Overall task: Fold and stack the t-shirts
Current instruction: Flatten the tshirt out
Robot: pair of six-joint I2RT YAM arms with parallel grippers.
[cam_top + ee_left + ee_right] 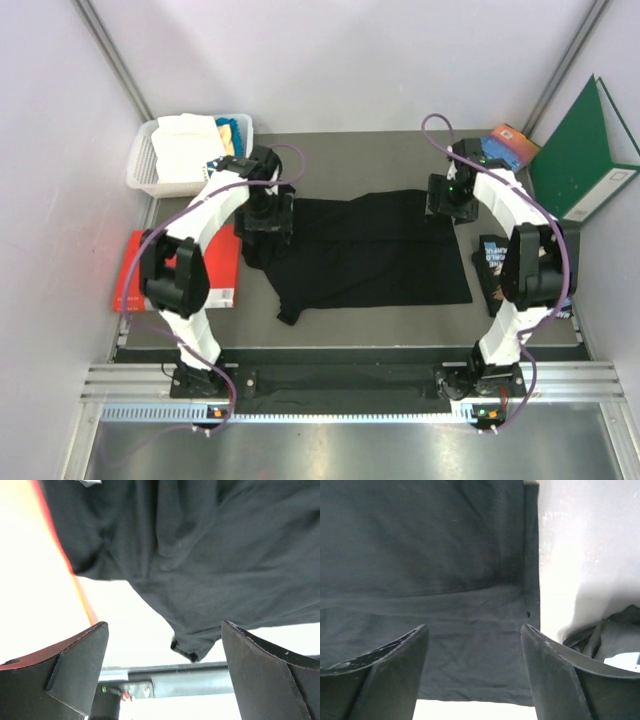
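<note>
T-shirt (380, 250), black, outspread on table (360, 165)

The large black cloth t-shirt (370, 250) looks soft, matt and finely creased, and it lies on a smooth, dull grey tabletop (400, 322). The white lattice-walled basket (140, 170) looks like hard plastic, and the flat red book (128, 270) has a smooth cover. The left arm's black fingers (65, 675) are matt, with slightly scuffed edges.

Layout from above
T-shirt (380, 250) is lying centre frame; basket (140, 165) is sitting upper left; book (127, 270) is lying left, magazine (491, 258) right.
</note>
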